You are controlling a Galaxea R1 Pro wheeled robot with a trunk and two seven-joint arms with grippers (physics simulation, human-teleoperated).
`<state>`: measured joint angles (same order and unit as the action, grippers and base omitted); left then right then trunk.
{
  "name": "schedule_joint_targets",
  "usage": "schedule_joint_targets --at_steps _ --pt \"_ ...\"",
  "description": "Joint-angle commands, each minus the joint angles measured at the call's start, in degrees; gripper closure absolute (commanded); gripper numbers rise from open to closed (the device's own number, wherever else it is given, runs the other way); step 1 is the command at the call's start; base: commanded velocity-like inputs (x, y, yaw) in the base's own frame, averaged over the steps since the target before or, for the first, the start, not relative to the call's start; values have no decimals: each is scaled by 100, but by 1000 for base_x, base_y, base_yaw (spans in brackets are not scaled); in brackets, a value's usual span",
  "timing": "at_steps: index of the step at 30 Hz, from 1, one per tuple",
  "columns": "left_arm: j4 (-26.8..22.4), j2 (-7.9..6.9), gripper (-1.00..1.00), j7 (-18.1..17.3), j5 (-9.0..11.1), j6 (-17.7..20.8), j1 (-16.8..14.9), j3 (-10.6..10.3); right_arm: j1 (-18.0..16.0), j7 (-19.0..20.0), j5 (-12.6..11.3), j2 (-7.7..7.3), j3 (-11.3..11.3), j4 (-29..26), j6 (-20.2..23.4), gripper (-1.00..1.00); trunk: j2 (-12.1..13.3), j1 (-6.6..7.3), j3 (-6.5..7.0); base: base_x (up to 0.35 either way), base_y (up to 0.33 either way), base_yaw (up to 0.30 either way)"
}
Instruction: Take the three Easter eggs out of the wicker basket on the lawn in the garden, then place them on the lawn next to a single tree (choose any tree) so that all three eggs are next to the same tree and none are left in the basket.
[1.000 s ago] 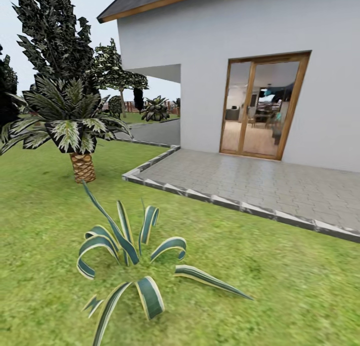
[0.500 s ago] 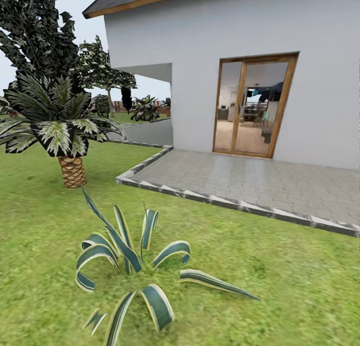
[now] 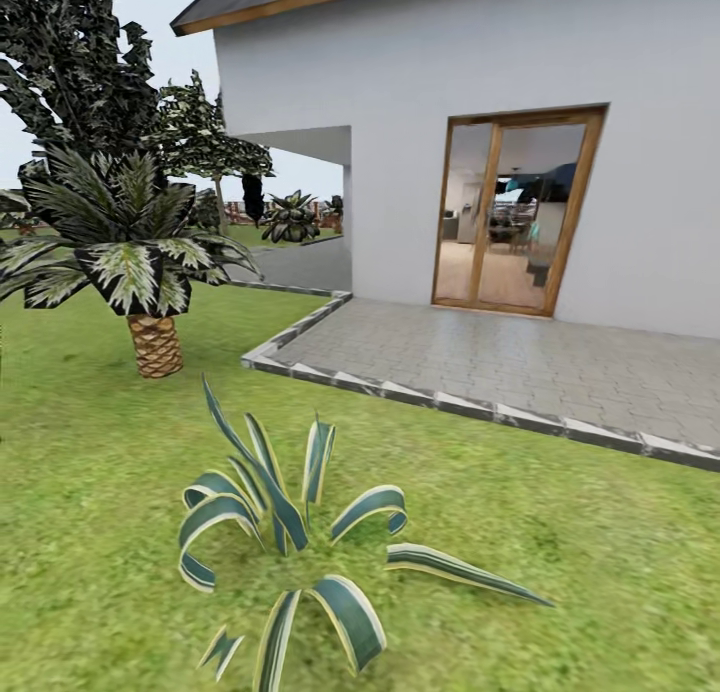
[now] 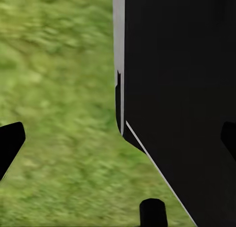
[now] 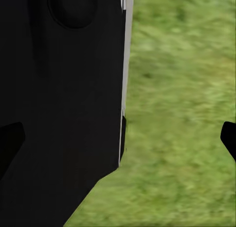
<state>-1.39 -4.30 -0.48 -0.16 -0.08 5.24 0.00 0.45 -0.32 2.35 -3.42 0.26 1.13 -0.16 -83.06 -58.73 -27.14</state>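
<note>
1. Green lawn [image 3: 90, 492] spreads out in front of a white house [image 3: 470, 62] with a grey paved patio [image 3: 520, 357] and a glass door in a wooden frame [image 3: 515, 212].
2. A striped agave plant [image 3: 290, 542] grows in the grass close by. A short palm [image 3: 140, 262] with a scaly brown trunk stands further off to the left, and tall dark trees [image 3: 70, 52] rise behind it.
3. From where I stand I cannot spot the eggs or the wicker basket, so I cannot say where they are. I think the robot is on its way across the garden.
4. The left end effector [image 4: 118, 143] hangs over grass beside a big black part of the robot [image 4: 182, 89]. Its dark fingertips [image 4: 10, 141] sit far apart at the edges, so it looks released and empty.
5. The right end effector [image 5: 118, 138] hangs the same way over grass, fingertips [image 5: 228, 136] spread wide, with nothing in it.
6. My guess is that the eggs will be light, smooth and a bit slippery, and they may roll. A soft pinch around the fat middle should work best, one egg at a time.
7. I can read no words, brands or labels anywhere.
</note>
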Motion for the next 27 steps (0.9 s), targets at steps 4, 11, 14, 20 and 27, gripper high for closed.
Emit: schedule_joint_targets --at_steps 4,11,14,20,27 --pt "-10 0 -100 -5 -2 -1 3 0 -1 -3 27 -1 1 1 -2 -100 -2 0 -3 0 329 0" --pt "-10 0 -100 -5 -2 -1 3 0 -1 4 35 -7 1 1 -10 -100 -2 0 -12 0 329 -135" --pt "-10 0 -100 -5 -2 -1 3 0 -1 2 36 -7 1 1 -10 -100 -2 0 -21 0 329 -276" --pt "-10 0 -100 -5 -2 -1 3 0 -1 3 29 -8 1 1 -10 -100 -2 0 -39 0 329 -253" --pt "-10 -1 -100 -5 -2 -1 3 0 -1 -2 20 -5 1 1 -3 -100 -2 0 -41 0 329 -33"
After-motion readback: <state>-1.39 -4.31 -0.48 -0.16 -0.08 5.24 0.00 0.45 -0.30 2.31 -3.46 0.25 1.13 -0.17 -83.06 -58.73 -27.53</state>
